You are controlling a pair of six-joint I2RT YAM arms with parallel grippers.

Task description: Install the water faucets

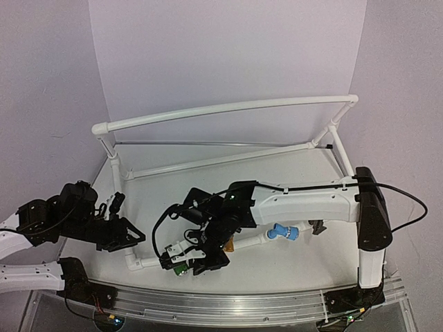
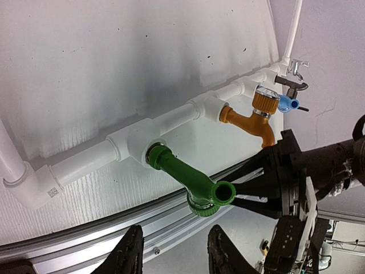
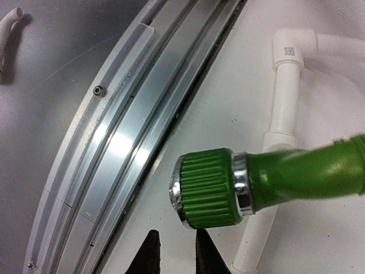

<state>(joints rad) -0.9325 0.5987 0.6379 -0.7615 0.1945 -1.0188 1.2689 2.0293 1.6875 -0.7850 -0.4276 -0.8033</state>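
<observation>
A green faucet [image 2: 183, 178] is screwed into a tee of the white pipe frame [image 2: 85, 162], its ribbed knob [image 3: 208, 188] hanging over the table. Along the same pipe sit the golden-orange faucet [image 2: 251, 119], the blue one [image 2: 286, 104], the dark grey one [image 2: 292, 87] and the silver one [image 2: 297, 67]. My right gripper [image 3: 175, 234] is just off the green knob, its jaws a narrow gap apart with nothing between them. My left gripper [image 2: 177, 229] stands open and empty, short of the green faucet. From above, the blue faucet [image 1: 282, 232] shows under the right arm.
An aluminium rail [image 1: 228, 303] runs along the table's near edge, right below the green faucet. The pipe frame [image 1: 228, 107] rises at the back and on both sides. The right arm [image 1: 304, 204] lies across the front pipe.
</observation>
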